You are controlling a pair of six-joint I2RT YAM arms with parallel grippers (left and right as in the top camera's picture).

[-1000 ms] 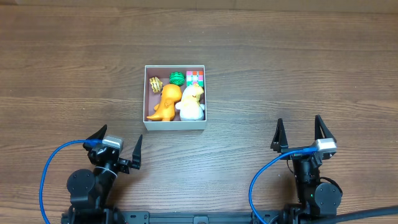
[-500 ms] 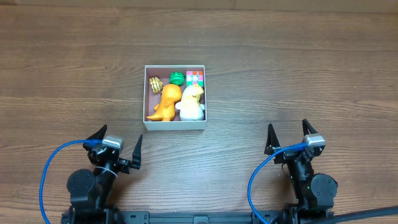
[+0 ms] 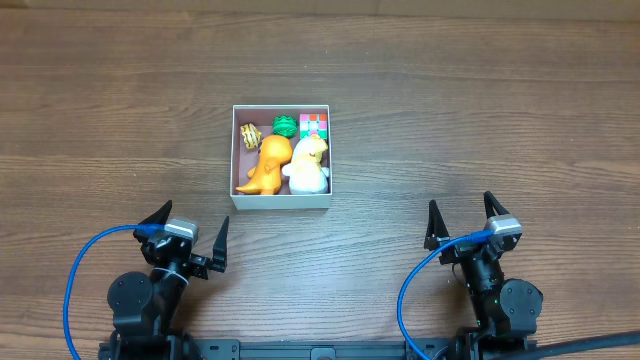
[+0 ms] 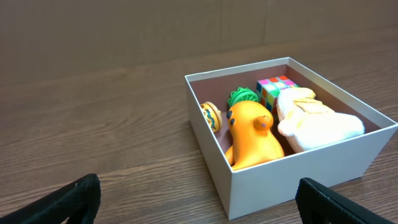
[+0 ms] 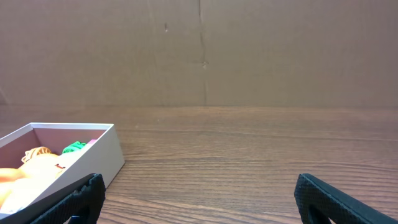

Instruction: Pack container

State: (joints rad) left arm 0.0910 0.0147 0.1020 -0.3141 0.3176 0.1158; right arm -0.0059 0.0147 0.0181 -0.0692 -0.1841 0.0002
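While both arms sit low at the near edge of the wooden table [image 3: 480,100], the container [image 3: 281,202] rests on the wood around the table's middle, well apart from either claw and somewhat nearer the left arm's side. Inside it, an orange dinosaur toy [image 3: 266,165] lies against a white toy [image 3: 309,166], the two filling most of the floor. Behind them, along the far wall, sit a small yellow striped toy [image 3: 249,136], a green toy [image 3: 285,126] and a multicoloured cube [image 3: 314,124] in the far right corner. The left gripper [image 3: 190,228] has its fingers spread wide with nothing between them, and its wrist camera looks straight at the box. The right gripper [image 3: 462,216] is likewise spread wide and empty; its wrist camera catches only one corner of the box at the lower left. A blue cable [image 3: 75,280] loops beside each arm's base.
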